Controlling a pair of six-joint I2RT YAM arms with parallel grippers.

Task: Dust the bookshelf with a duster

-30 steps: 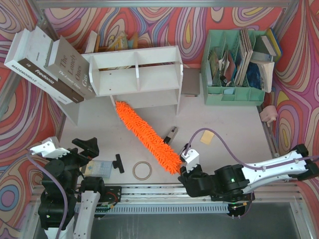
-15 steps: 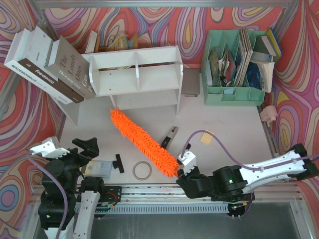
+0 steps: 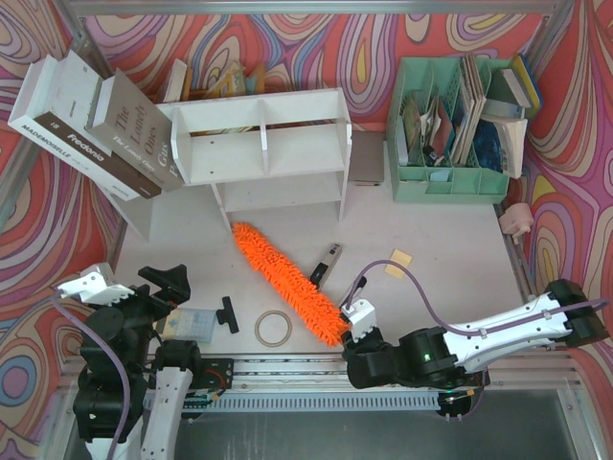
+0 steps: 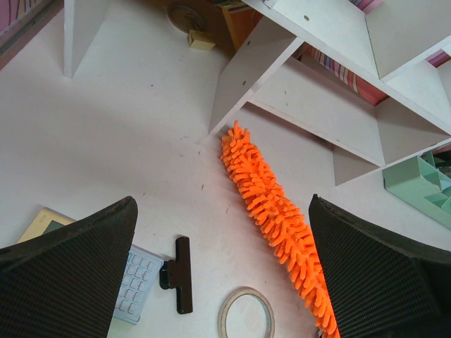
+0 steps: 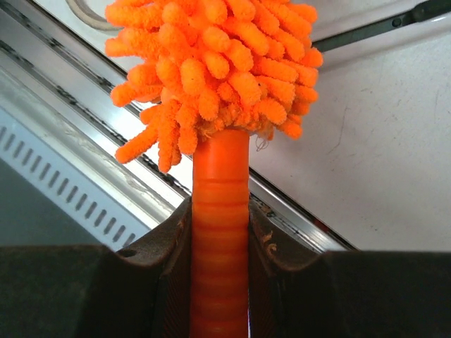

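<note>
The white bookshelf (image 3: pixel 263 144) stands at the back centre; it also shows in the left wrist view (image 4: pixel 331 84). The fluffy orange duster (image 3: pixel 287 280) lies diagonally on the table, its tip just in front of the shelf's lower tier, not touching it. It also shows in the left wrist view (image 4: pixel 275 211). My right gripper (image 3: pixel 356 331) is shut on the duster's ribbed orange handle (image 5: pixel 219 239) at the table's near edge. My left gripper (image 4: pixel 218 282) is open and empty, held above the near left of the table.
A tape ring (image 3: pixel 273 328), a black clip (image 3: pixel 228 313) and a small calculator (image 3: pixel 190 324) lie near the front left. A black-handled tool (image 3: pixel 328 261) and a yellow note (image 3: pixel 397 263) lie beside the duster. A mint file organiser (image 3: pixel 450 134) stands back right; books (image 3: pixel 96 125) lean at back left.
The duster's tip swung left, then back to the right and nearer the front, away from the shelf's foot. My right gripper moved lower. The left arm has not moved.
</note>
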